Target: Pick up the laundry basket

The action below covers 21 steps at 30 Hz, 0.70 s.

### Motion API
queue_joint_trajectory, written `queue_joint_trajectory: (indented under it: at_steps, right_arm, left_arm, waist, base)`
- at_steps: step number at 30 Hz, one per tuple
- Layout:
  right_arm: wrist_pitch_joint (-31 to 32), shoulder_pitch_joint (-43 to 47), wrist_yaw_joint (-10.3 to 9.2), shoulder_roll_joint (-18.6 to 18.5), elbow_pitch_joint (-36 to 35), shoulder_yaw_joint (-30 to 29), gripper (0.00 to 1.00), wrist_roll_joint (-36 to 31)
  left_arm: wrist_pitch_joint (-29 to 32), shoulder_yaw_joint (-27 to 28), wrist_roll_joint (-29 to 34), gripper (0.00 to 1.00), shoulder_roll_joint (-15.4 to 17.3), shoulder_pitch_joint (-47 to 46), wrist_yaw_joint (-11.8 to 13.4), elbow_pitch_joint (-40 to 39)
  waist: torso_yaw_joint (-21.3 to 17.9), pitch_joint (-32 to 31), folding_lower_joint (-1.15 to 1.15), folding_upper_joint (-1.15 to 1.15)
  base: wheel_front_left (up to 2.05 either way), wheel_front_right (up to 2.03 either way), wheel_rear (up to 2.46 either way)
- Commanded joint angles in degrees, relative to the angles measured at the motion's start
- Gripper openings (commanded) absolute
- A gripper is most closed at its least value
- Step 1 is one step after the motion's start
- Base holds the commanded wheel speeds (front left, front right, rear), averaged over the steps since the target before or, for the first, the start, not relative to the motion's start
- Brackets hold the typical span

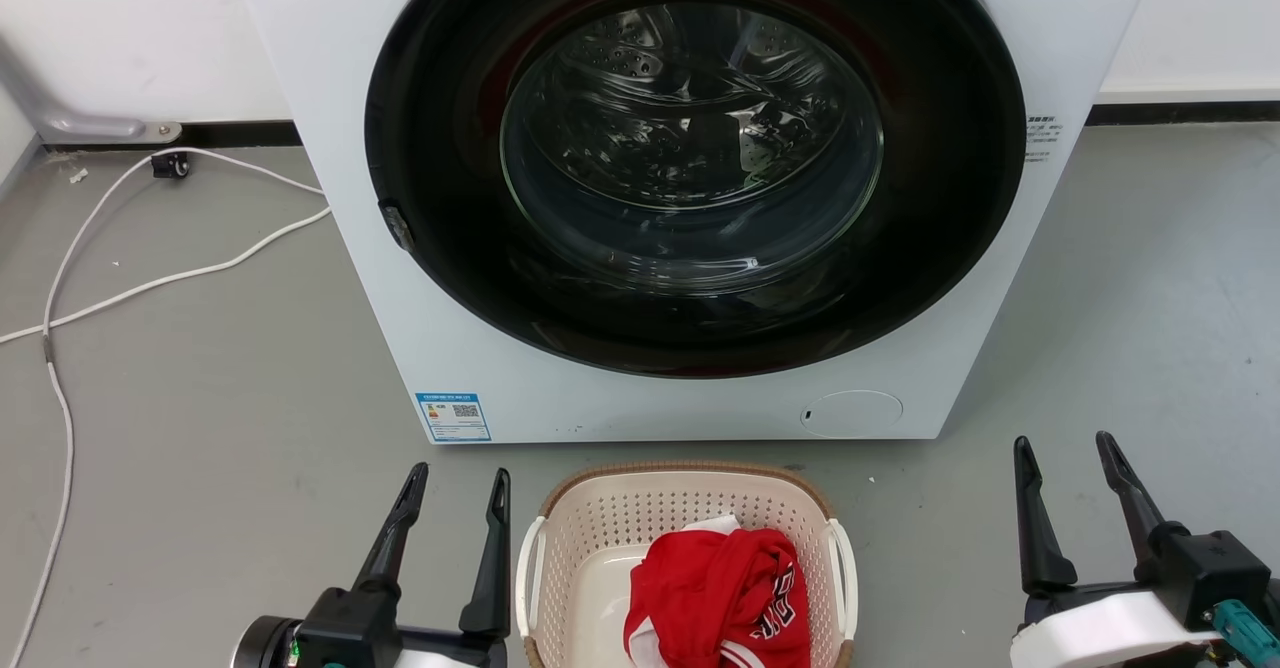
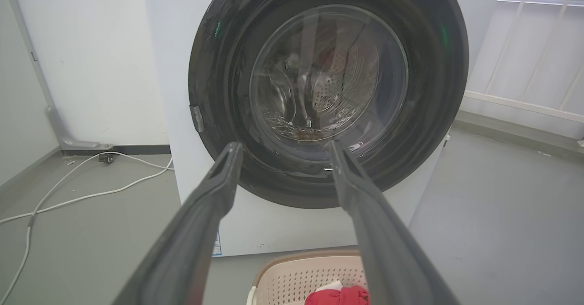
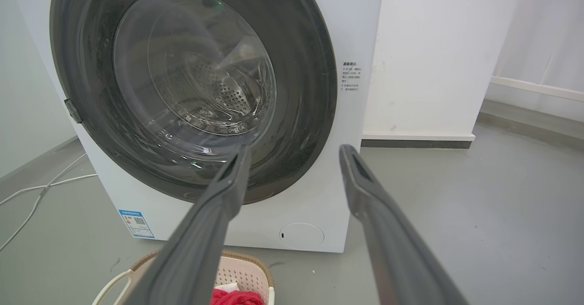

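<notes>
Starting the pick-up, judging by the pose, with nothing gripped yet. Finding the cream perforated plastic laundry basket point(image 1: 600, 523) with the brown woven-look rim on the floor just in front of the white front-loading washer point(image 1: 340, 298), below its round dark glass door, seemingly not touching the cabinet, and carrying a crumpled red-and-white garment point(image 1: 720, 588).

Holding the left gripper point(image 1: 460, 471) low in front of the washer's corner with the blue label point(image 1: 453, 416), the 2 long dark fingers spread wide around nothing. Holding the right gripper point(image 1: 1062, 440) out past the washer's opposite front corner, likewise parted wide and empty. Pointing both toward the washer.

For doing this step well, probably: bringing both grippers inward toward the washer's centreline, lowering each onto 1 of the 2 white side handles point(image 1: 528, 568), closing on both before lifting, then raising evenly, keeping the basket level and the garment inside. Also lifting straight up rather than forward, avoiding a knock against the washer's door.

Working over a smooth grey floor point(image 1: 200, 398), flat and giving the basket a steady seat. Noting a white cable point(image 1: 200, 273) trailing over the floor well off to the washer's labelled side, and white walls with a dark skirting behind the washer.
</notes>
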Motion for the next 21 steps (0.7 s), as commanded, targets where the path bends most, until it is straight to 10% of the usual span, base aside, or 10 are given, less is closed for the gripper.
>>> queue_joint_trajectory:
  at_steps: [1, 21]
  right_arm:
    - [-0.28, -0.21, -0.02, -0.05, 0.26, 0.1, 1.0, -0.39]
    - [-0.27, -0.37, -0.02, -0.05, 1.6, 1.04, 1.0, 2.26]
  left_arm:
    - [-0.46, 0.16, 0.67, 1.0, -0.02, 0.46, -0.43, 0.42]
    - [-0.33, -0.72, -2.29, 1.0, -0.09, -0.21, 0.0, 5.29]
  waist:
    - [-0.04, -0.03, 0.0, 0.0]
    - [-0.28, -0.04, 0.0, 0.0]
  base:
    - [0.0, 0.0, 0.0]
    - [0.0, 0.0, 0.0]
